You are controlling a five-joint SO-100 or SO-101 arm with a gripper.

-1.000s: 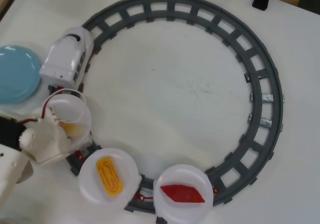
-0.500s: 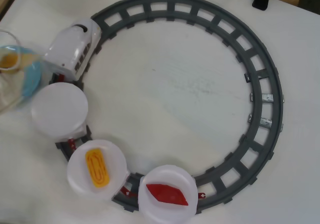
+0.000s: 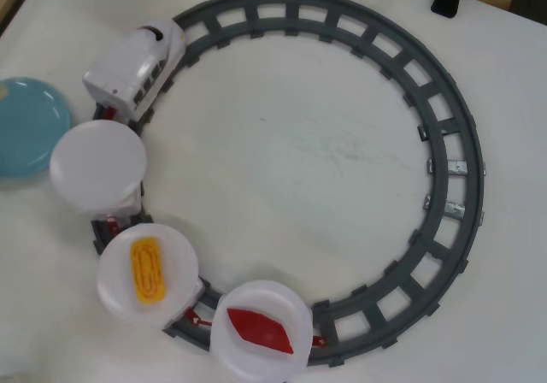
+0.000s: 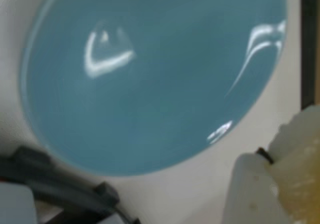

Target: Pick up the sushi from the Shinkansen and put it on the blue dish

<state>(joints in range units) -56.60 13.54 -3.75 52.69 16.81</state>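
Now that the white plastic toy bullet train (image 3: 137,67) has rolled on, its first round white plate car (image 3: 97,165) is empty. The cream two-finger gripper (image 4: 270,184) hovers near the plain light-blue round dish (image 4: 150,84). I cannot tell its grip, and the pale yellow sushi is nowhere clearly visible, so delivery looks imminent.

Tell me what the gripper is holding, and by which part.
Not certain: in the wrist view a pale yellowish bit, perhaps the sushi, sits at the gripper above the blue dish; the hold itself is cut off.

Blue dish (image 4: 150,79) filling the wrist view, glare streaks on it, white claw part (image 4: 272,184) lower right, dark track (image 4: 60,189) lower left
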